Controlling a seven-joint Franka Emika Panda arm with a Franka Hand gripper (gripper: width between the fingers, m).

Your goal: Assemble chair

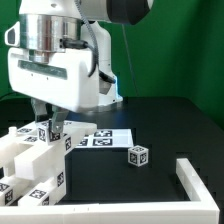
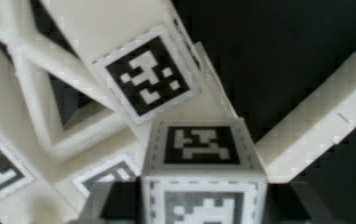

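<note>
We see the pincer pinching a tagged white block just above the chair parts, stacked at the exterior view's left. We judge the plastic rigid, light and rather slick, so flat opposite faces grip best. The dark surface carries the marker board, a loose cube and the corner rail, with room between them.
</note>
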